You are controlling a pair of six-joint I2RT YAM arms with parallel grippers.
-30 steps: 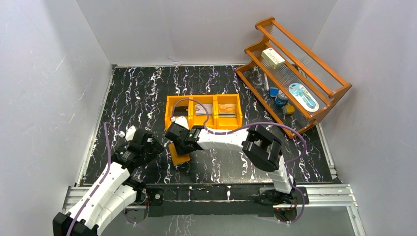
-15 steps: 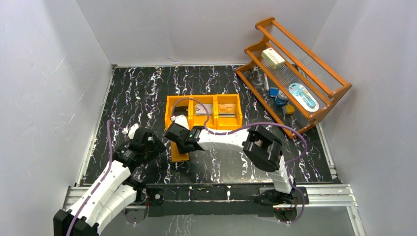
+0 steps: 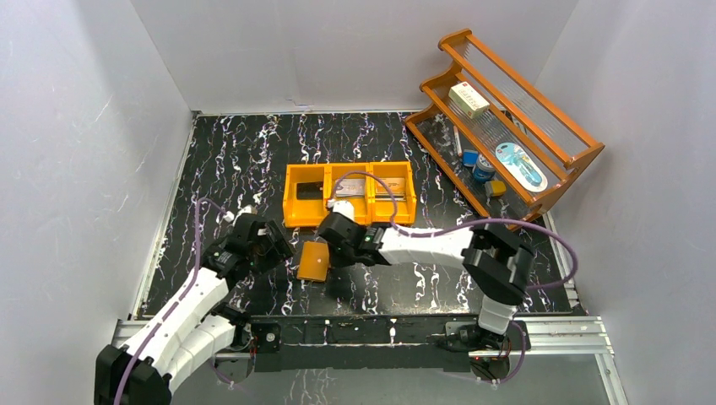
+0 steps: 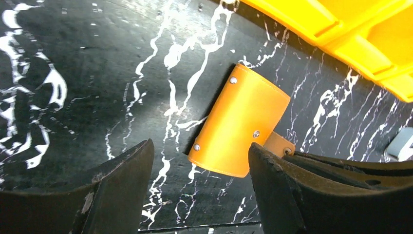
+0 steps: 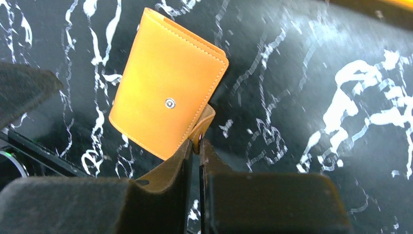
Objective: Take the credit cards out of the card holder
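Observation:
The card holder (image 3: 313, 261), a closed tan-orange wallet with metal studs, rests on the black marble table just in front of the bin. It also shows in the left wrist view (image 4: 241, 126) and the right wrist view (image 5: 165, 83). My right gripper (image 3: 328, 256) (image 5: 197, 144) is shut on its small strap tab (image 5: 205, 121), at the wallet's right side. On the wallet's left, my left gripper (image 3: 272, 247) (image 4: 199, 146) stands open, its fingers a little short of the wallet and not touching it. The wallet's inside is hidden. A black flat credit card (image 3: 311, 191) lies in the bin's left compartment.
The orange three-compartment bin (image 3: 291, 211) (image 4: 341, 29) stands just behind the wallet, with flat items in its middle and right compartments too. A wooden rack (image 3: 583, 152) at the back right holds a white box and small items. White walls close in the table.
My right gripper has drawn back to the right and kept its jaws shut on the strap tab. The left gripper has moved up and right, closer to the wallet.

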